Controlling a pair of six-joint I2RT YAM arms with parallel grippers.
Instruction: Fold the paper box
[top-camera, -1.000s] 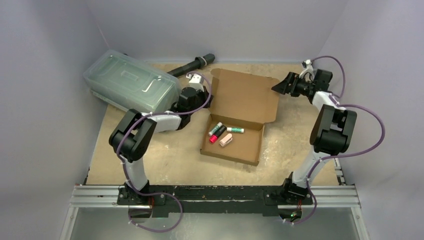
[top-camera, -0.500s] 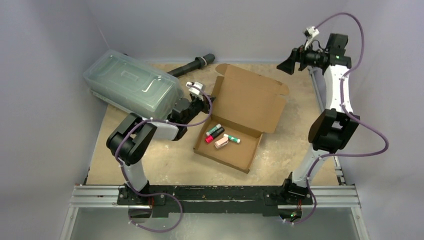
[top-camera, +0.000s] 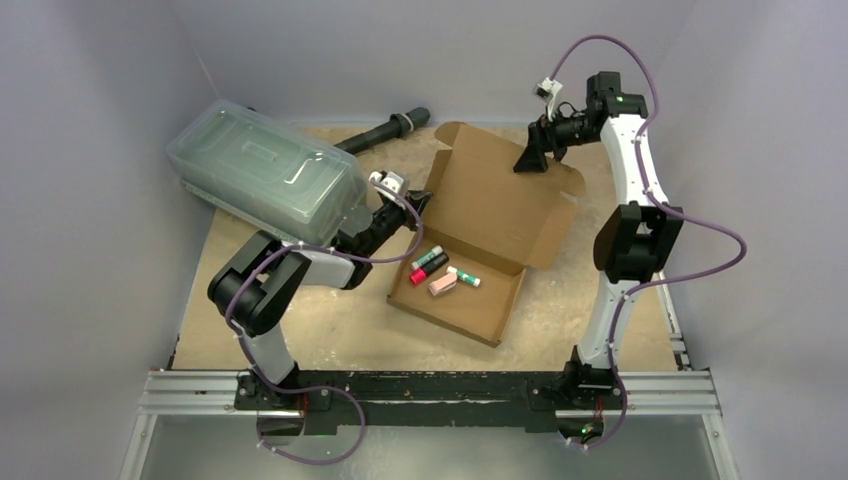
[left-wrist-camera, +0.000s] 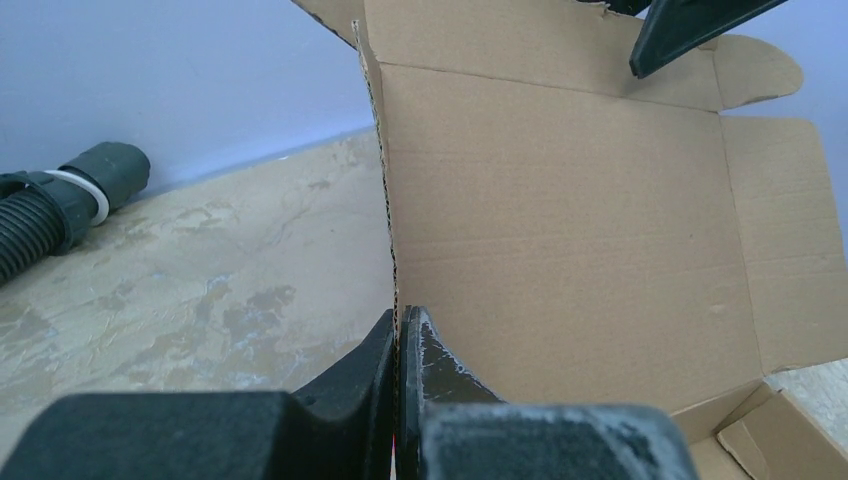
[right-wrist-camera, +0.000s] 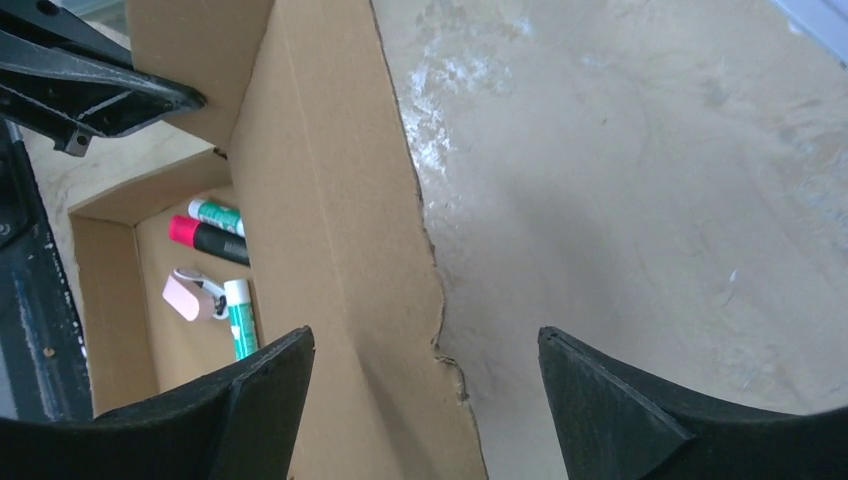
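Note:
The brown paper box (top-camera: 480, 215) lies mid-table with its lid (top-camera: 490, 195) raised and tilted up. Its tray holds markers and a pink item (top-camera: 445, 275). My left gripper (top-camera: 418, 198) is shut on the lid's left edge; in the left wrist view the gripper (left-wrist-camera: 400, 325) pinches the cardboard edge (left-wrist-camera: 385, 200) between both fingers. My right gripper (top-camera: 532, 160) is open, above the lid's far edge. In the right wrist view the right gripper (right-wrist-camera: 428, 345) straddles the lid's top edge (right-wrist-camera: 340, 250) without touching it.
A clear greenish plastic lidded container (top-camera: 262, 172) stands at the back left, close to my left arm. A dark hose (top-camera: 385, 130) lies behind it along the back wall. The table's right edge (top-camera: 655, 300) runs beside my right arm.
My left gripper has lifted the lid's left edge, tilting the lid up and turning the box slightly. My right arm rose and swung left from the lid's right side to above its far edge.

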